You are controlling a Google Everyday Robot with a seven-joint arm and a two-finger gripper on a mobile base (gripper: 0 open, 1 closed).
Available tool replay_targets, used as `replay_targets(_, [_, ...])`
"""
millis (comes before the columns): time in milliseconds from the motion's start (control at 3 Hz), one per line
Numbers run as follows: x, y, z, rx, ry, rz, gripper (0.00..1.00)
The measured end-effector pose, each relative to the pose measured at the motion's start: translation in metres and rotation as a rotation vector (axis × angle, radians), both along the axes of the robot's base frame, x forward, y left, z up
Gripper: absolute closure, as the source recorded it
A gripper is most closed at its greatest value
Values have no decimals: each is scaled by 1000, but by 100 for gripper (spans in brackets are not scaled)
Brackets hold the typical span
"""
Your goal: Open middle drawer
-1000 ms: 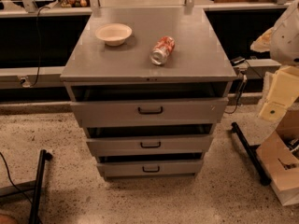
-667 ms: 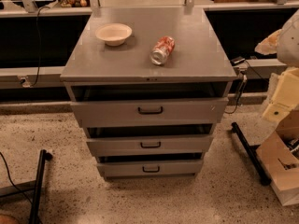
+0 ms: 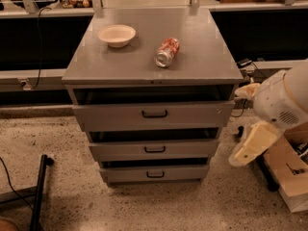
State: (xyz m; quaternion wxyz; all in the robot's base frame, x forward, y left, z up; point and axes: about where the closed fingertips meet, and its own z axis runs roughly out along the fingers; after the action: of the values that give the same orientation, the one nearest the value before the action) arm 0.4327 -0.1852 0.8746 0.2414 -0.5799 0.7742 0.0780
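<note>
Grey middle drawer [image 3: 155, 149] matches the bottom drawer [image 3: 155, 174], so the gripper [image 3: 251, 146] at 3 o'clock, wide open, could pull the wrong one.

The hand [image 3: 251, 145], right of the cabinet [image 3: 202, 57], is blurred; its arm [image 3: 285, 94] runs off-frame.

Dim warm light; claw [image 3: 248, 147] lit, right edge

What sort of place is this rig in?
Likely a lab or workshop, not a home: a grey metal three-drawer cabinet on a speckled stone floor, with a black bench behind it and a black cable trailing down. The pale gripper hangs right of the cabinet, level with the middle drawer.
</note>
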Motion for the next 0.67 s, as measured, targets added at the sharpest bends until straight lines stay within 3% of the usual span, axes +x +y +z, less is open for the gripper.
replay_targets(333, [4, 0, -15, 7, -22, -33, 0])
replay_targets(667, [2, 2, -24, -76, 19, -38, 0])
